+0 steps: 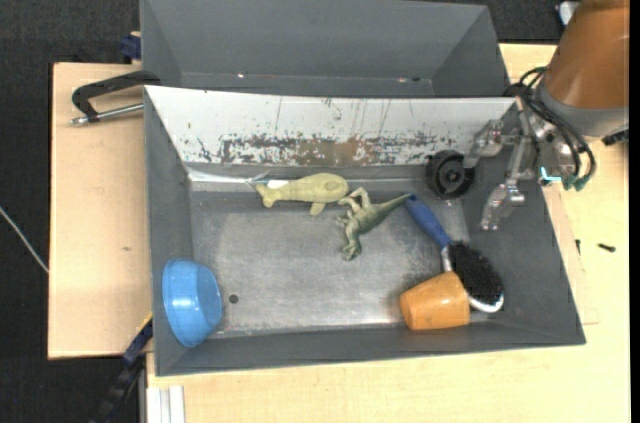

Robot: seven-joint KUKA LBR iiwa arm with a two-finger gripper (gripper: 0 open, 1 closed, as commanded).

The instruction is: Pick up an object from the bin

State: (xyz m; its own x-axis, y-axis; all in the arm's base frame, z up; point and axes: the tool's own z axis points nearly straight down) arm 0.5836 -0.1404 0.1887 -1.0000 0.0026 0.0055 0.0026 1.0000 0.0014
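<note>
Positioning is judged to be the step in hand: the gripper [500, 201] hangs at the right side of the grey metal bin [290, 276], over the sloping right wall and above floor level. Whether the gripper is open or closed cannot be told from this angle, and nothing can be made out as held.

Candidate objects, nearest first:

1. A black round part with a hollow centre [450, 174], resting against the back wall just left of the gripper.
2. A brush with a blue handle and a black bristle head [470, 271], lying diagonally below the gripper. Its head touches the next item.
3. An orange plastic cup [435, 303], on its side near the front wall.

Farther left, and well apart from the gripper, lie a green toy dinosaur [362, 218], a pale yellow fish-shaped toy [305, 190] and a blue plastic bowl [190, 301] in the front left corner.

The grasp has not yet been made. In judgement, the next move calls for these actions:

- Shift the gripper left, away from the wall, until it is centred over one object.
- Align the jaws across a narrow section, such as the brush handle or the rim of the black part.
- Descend to floor level and close.

The black part sits close to the back wall, so clearance there is likely tight. The brush handle offers freer access on both sides.
</note>
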